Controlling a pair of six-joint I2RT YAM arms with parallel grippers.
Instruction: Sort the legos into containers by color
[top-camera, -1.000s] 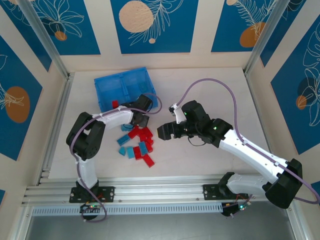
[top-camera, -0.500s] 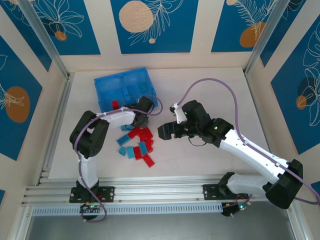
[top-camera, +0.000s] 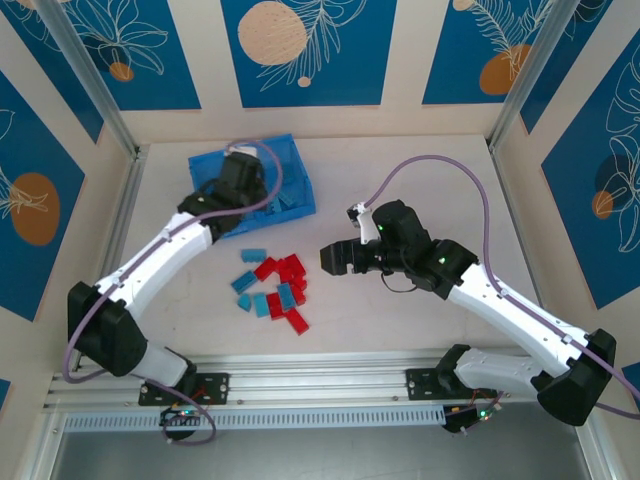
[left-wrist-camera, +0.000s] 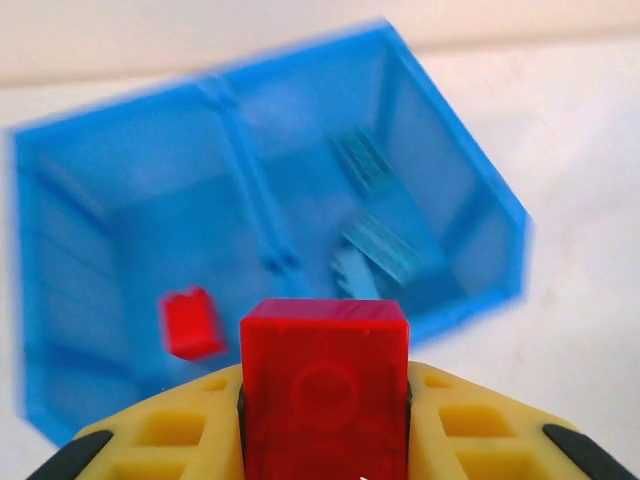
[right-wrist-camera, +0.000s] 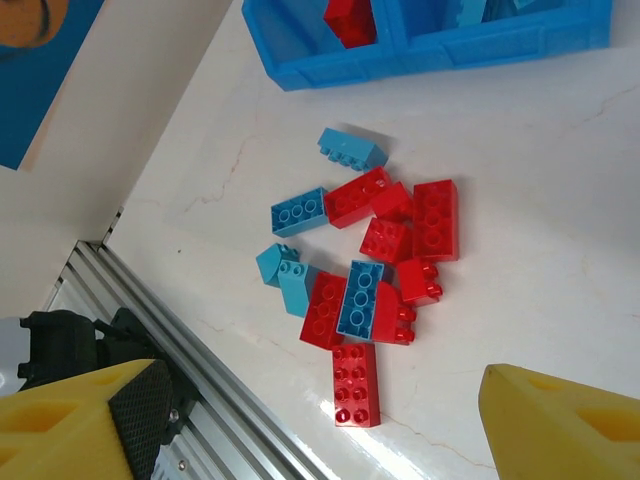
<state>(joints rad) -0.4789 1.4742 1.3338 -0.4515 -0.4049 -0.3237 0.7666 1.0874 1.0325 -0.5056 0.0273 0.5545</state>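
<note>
**Red brick gripped over the bin, much of the view covered or smeared**

From above, the left arm's wrist covers much of the blue bin (top-camera: 300, 203), so its contents barely show there. The left wrist view is blurred. The bin's edges smear, and the light blue bricks (left-wrist-camera: 375, 245) in its right compartment cannot be counted. Sharp in front, the left gripper (left-wrist-camera: 325, 450) is clamped on a red brick (left-wrist-camera: 325, 380), with a yellow finger (left-wrist-camera: 170, 435) pressing on each side, above the bin's near wall. A second red brick (left-wrist-camera: 190, 322) lies in the left compartment. In the right wrist view the bin is cut off at the top edge. The right gripper (top-camera: 335, 258) hangs with its jaws wide apart and empty, just right of the loose pile (top-camera: 275, 290) of red and light blue legos on the table (top-camera: 420, 180).

A second ago the left arm was folded, with its gripper low between bin and pile. Now it is stretched out over the bin. The right gripper has hardly shifted.
</note>
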